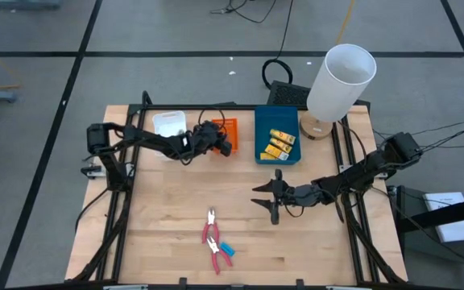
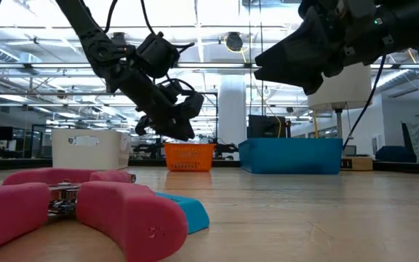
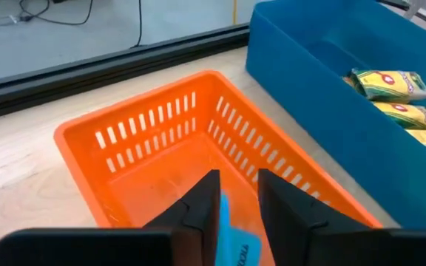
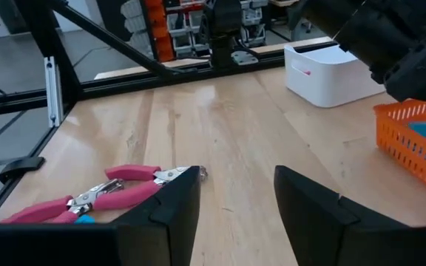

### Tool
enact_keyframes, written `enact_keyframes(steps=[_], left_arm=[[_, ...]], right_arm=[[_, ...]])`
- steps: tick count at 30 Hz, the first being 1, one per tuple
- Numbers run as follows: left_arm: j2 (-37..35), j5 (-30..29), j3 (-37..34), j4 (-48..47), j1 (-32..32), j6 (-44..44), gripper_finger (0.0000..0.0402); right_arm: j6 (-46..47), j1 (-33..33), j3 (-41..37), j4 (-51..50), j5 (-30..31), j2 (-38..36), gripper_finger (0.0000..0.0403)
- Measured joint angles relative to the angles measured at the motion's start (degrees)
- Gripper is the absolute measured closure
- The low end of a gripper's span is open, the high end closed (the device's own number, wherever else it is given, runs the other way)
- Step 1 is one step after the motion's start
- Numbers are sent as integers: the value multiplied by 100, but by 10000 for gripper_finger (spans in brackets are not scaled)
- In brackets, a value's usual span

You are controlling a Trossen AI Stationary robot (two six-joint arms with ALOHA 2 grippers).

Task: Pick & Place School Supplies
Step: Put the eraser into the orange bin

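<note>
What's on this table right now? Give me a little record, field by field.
Left end effector: over the orange slotted plastic basket, fingers slightly apart and empty above a small light-blue piece
Right end effector: open, empty, above bare wooden table
Blue plastic tray: holds yellow rectangular packets
White tray: beside the orange basket
Still on table: pink-handled pliers-like tools, another light-blue piece touching them
Also there: white cylindrical lamp

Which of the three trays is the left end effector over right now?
The orange tray, the slotted middle one. The white tray and blue tray sit either side of it.
</note>
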Motion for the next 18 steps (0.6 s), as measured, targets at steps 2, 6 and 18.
enact_keyframes(steps=[2, 6, 18], left_arm=[[0, 49, 0, -10, 15, 4, 288], [-1, 109, 0, -13, 12, 67, 240], [-1082, 1744, -53, -363, -501, 553, 139]], right_arm=[[4, 0, 0, 3, -3, 0, 239], [7, 0, 0, 6, -187, 0, 238], [101, 106, 0, 59, -325, 2, 238]])
